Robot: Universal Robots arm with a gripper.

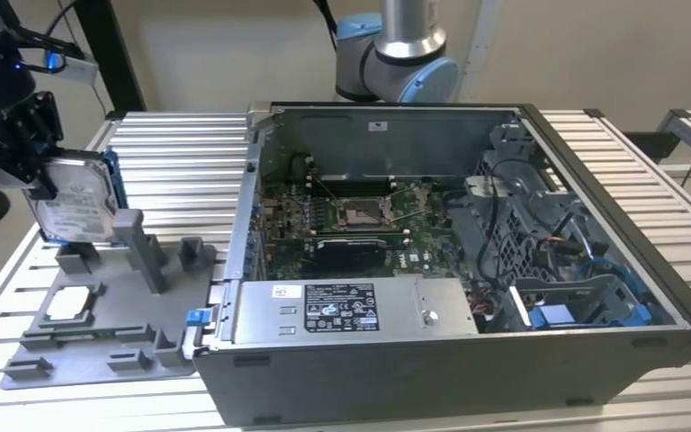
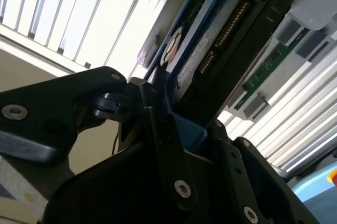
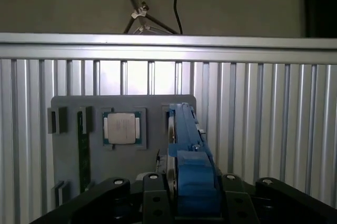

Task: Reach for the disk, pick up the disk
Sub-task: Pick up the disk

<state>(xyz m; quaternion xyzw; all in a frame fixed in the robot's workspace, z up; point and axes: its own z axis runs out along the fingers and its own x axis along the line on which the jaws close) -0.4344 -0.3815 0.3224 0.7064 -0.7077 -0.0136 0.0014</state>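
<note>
As the tool point(image 1: 43, 183) grips the disk point(image 1: 78, 212), a ribbed table point(image 1: 180, 155) lies beneath.

Black gripper point(image 1: 36, 175) clamped on silver blue-framed hard disk point(image 1: 78, 205), held upright. Both at 9 o'clock of open grey computer case point(image 1: 442, 360).

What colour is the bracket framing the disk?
Bright blue bracket on the disk; shows best in the first wrist view.
</note>
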